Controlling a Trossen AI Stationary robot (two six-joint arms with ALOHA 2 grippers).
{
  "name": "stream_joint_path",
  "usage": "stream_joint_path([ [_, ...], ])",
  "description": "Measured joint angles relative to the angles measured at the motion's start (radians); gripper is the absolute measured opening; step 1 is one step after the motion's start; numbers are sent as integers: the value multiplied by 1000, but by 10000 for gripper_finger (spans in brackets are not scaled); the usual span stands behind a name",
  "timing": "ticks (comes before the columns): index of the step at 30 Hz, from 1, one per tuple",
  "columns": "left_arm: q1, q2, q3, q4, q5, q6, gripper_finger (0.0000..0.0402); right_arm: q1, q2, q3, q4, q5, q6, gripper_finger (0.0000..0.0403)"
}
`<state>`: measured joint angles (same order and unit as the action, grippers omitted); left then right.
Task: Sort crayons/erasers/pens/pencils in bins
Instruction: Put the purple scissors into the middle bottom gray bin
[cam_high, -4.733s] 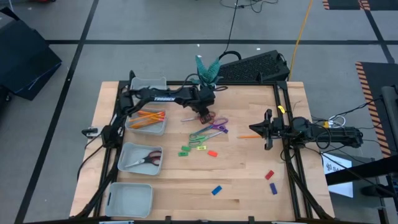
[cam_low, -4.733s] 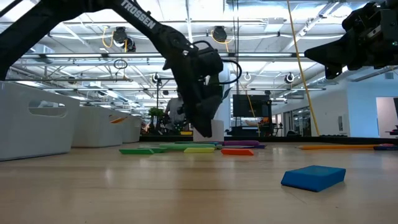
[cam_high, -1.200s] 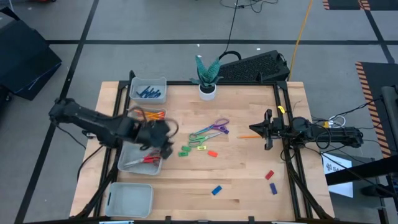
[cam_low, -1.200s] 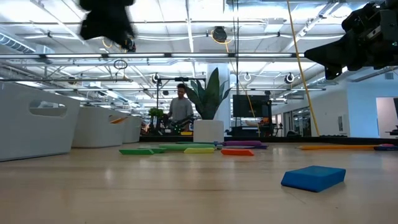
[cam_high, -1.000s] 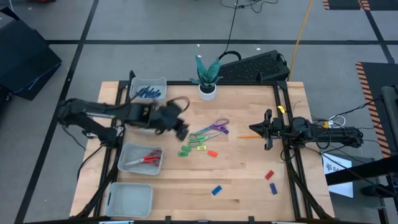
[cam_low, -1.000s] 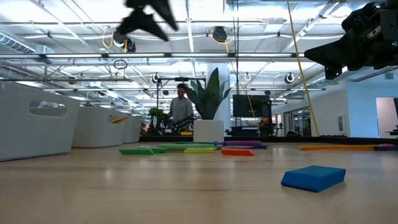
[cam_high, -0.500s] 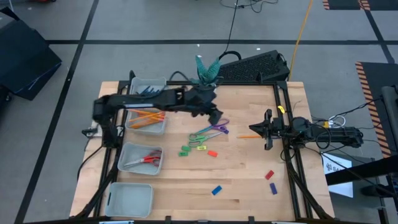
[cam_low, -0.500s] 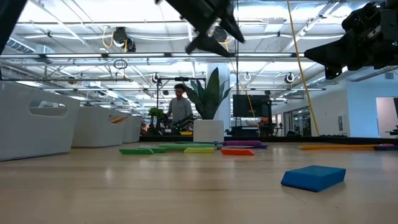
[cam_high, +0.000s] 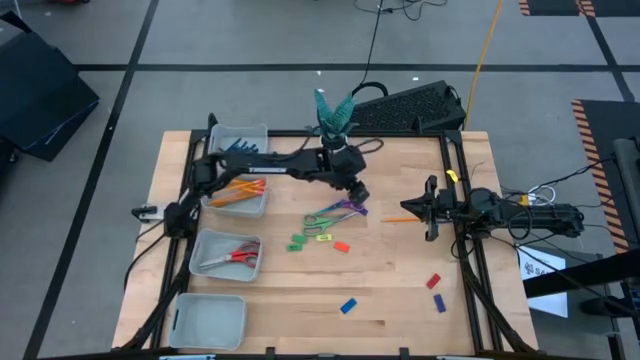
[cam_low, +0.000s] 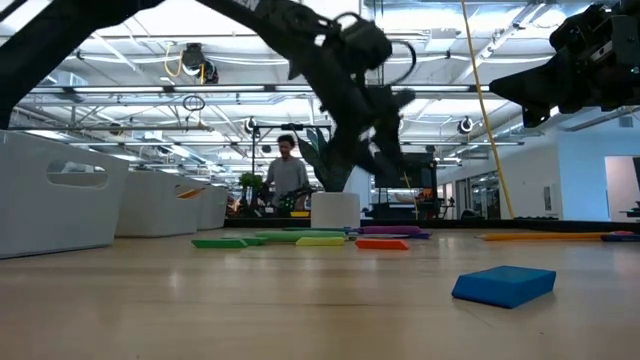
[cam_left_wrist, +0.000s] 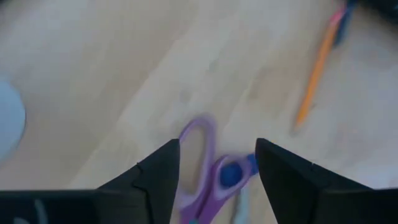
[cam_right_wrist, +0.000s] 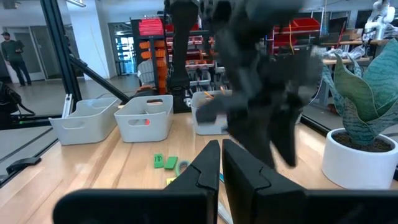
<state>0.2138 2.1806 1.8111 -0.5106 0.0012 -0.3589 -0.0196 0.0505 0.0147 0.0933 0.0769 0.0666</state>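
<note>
**Left arm poised over the scissors, with a loose pencil close by**

The left gripper (cam_high: 356, 192) hangs over the middle of the surface (cam_high: 400, 280), jaws about half open and holding nothing, directly above the purple scissors (cam_left_wrist: 200, 180).

The likely slip is a poor bite. The scissors' looped handles lie flat, so one finger could land inside a loop or skid off its rim and push the pair sideways into the green erasers (cam_high: 296, 243) just beside them. A descent that drifts could also nudge the second, green-handled scissors (cam_high: 322, 215) that lie against the purple pair.

The orange pencil (cam_high: 398, 218) lies well apart from the bins (cam_high: 236, 198), between the scissors and the right gripper (cam_high: 432, 209), whose jaws are nearly closed and empty. Its long axis runs roughly across the surface, one end toward the scissors, the other toward the right arm.
</note>
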Motion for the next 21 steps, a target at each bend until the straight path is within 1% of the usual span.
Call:
stream_joint_path([
  [2,-1,22,-1,-43,-5,6,206,0,0,0,0,0,0,13],
  [6,0,60,-1,-48,-19,-40,200,0,0,0,1,0,0,13],
  [8,5,80,-1,-47,-50,-67,196,0,0,0,1,0,0,13],
  [11,13,106,-1,-48,-61,-73,188,0,0,0,1,0,0,13],
  [14,11,118,-5,-58,-70,-82,180,0,0,0,1,0,0,13],
  [15,10,125,-5,-52,-84,-96,177,0,0,0,1,0,0,13],
  [21,3,144,-6,-92,-89,-170,164,0,1,0,5,0,0,13],
])
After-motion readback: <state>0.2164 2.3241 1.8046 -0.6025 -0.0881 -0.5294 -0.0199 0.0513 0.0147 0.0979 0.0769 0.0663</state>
